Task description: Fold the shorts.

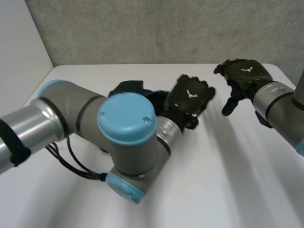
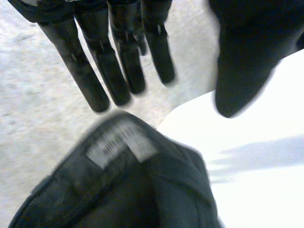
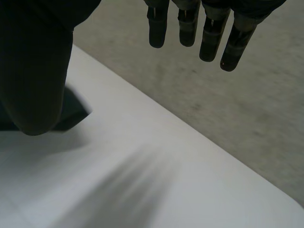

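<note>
Shorts: a dark bunch [image 1: 130,89] near the far edge of the table [image 1: 228,166], on its left half, partly behind my left arm [image 1: 126,123]; a white label [image 2: 121,144] faces up.
Left hand: my left hand [image 1: 191,96] hangs over the cloth, its fingers [image 2: 90,80] straight and a little spread, holding nothing.
Right hand: my right hand [image 1: 244,73] is in the air toward the far right corner, fingers straight and loose, empty, well apart from the shorts.
Relation: the shorts lie under my left palm and back toward the wrist; the fingertips point past their edge. My left hand is clearly nearer.
Long axis: I cannot tell, the cloth is bunched.
Next move: I think the left hand must draw back and come down to take an edge.
</note>
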